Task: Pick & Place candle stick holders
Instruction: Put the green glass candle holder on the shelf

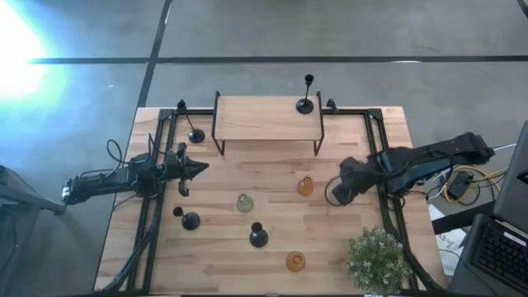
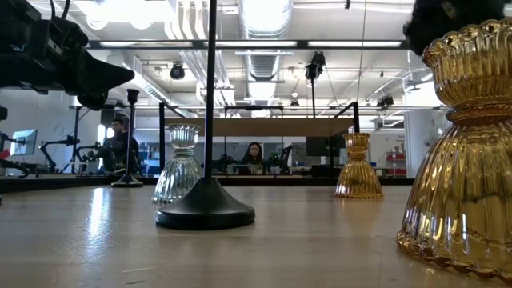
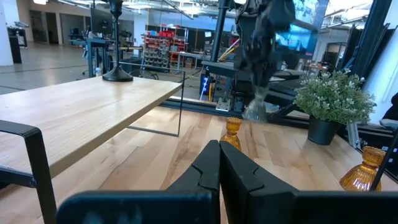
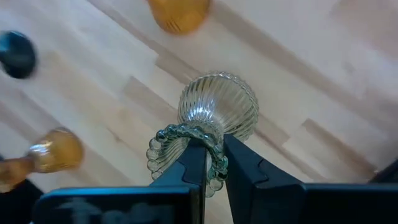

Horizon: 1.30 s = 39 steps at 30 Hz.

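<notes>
Waiting left gripper (image 1: 200, 169): fingers pressed together on nothing, hovering over the table's left side, near a black holder (image 1: 195, 136).
Table middle: a pale-green glass holder (image 1: 245, 203) and an amber holder (image 1: 305, 186) stand well apart; another black holder (image 1: 305, 105) stands on the raised wooden shelf (image 1: 268, 120).
Carried holder (image 4: 217, 109): pale-green ribbed glass, lifted clear of the table at the right, near the amber one.
Risk: the glass could slip or swing and drop (only its beaded rim is pinched, and smooth glass likely gives little grip).
Right gripper (image 4: 211, 152): nearly closed, its fingers clamping that rim from both sides.
</notes>
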Each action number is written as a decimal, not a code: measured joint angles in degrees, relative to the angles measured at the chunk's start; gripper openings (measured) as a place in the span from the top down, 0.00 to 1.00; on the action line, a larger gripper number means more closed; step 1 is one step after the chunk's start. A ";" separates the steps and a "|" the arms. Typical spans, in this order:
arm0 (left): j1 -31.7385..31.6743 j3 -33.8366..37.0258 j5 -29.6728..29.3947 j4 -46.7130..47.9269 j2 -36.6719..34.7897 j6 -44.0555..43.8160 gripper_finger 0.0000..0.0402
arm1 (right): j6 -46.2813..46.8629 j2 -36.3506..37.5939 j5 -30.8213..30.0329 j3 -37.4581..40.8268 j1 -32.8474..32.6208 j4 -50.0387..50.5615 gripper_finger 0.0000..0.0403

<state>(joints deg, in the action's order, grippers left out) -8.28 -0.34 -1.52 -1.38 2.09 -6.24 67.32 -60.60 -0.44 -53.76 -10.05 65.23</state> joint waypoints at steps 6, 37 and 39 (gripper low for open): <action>0.01 0.00 0.00 -0.01 0.00 0.02 0.99 | -11.46 -2.93 -2.49 -13.15 8.34 1.62 0.94; 0.01 0.00 0.00 -0.03 -0.02 0.02 0.99 | -61.31 -50.95 6.66 -73.21 35.49 18.68 0.94; 0.01 0.00 0.00 -0.03 -0.01 0.00 0.99 | -62.89 -53.51 6.42 -76.72 36.22 22.40 0.94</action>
<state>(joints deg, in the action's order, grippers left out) -8.27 -0.34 -1.52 -1.41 2.07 -6.24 4.43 -114.11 5.98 -130.48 26.16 87.63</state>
